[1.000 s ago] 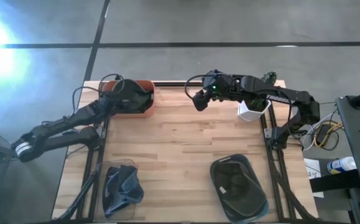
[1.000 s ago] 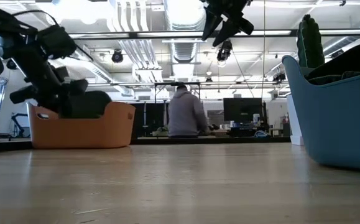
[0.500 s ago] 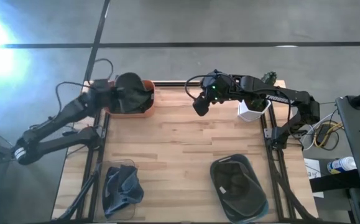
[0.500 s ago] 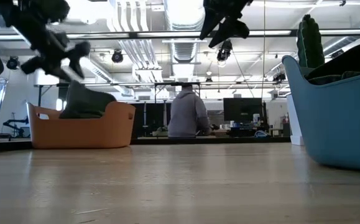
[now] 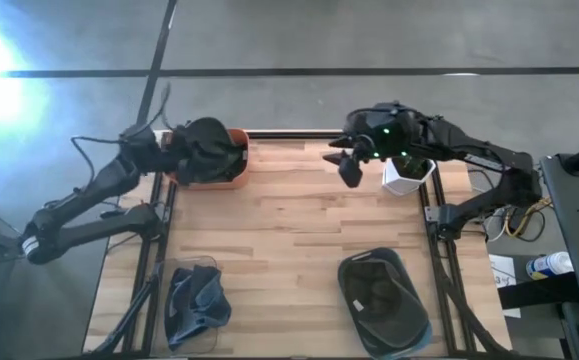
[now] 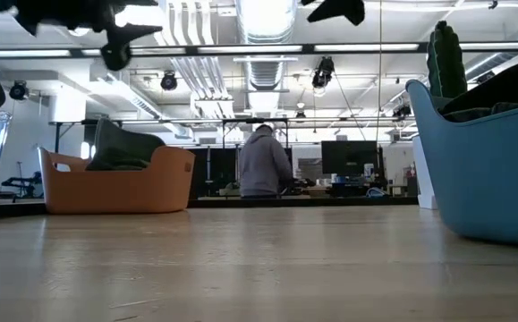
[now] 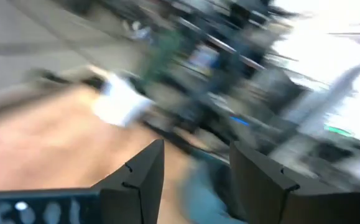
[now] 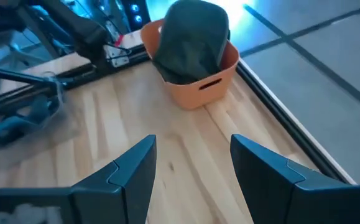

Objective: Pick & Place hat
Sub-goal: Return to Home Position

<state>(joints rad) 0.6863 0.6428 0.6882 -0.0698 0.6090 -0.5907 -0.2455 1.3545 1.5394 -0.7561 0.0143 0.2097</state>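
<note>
1. High view, looking straight down: I see a wooden table (image 5: 289,240) with one dark arm reaching in from each side.
2. An orange bin (image 5: 231,176) stands at the far left corner. A green cap (image 5: 207,145) is piled inside it and rises above the rim.
3. My left gripper (image 5: 174,140) hangs over the bin. In the low view it sits high, well above the bin.
4. In the left wrist view its two dark fingers (image 7: 142,171) are spread, with nothing between them. I cannot read the white marks on the gripper body.
5. My right gripper (image 5: 349,170) hangs over the far middle of the table, near a white pot (image 5: 401,182) holding a green plant.
6. In the right wrist view this gripper's fingers (image 8: 136,165) are also spread and empty. They point across the table at the orange bin and its green cap.
7. A blue bin (image 5: 344,275) stands at the near right with a dark cap (image 5: 379,295) in it.
8. A clear bin (image 5: 169,270) stands at the near left and holds another dark cap (image 5: 194,305).
9. In the low view, a person (image 6: 260,165) in a grey top stands in the room beyond the table, back to the camera.
</note>
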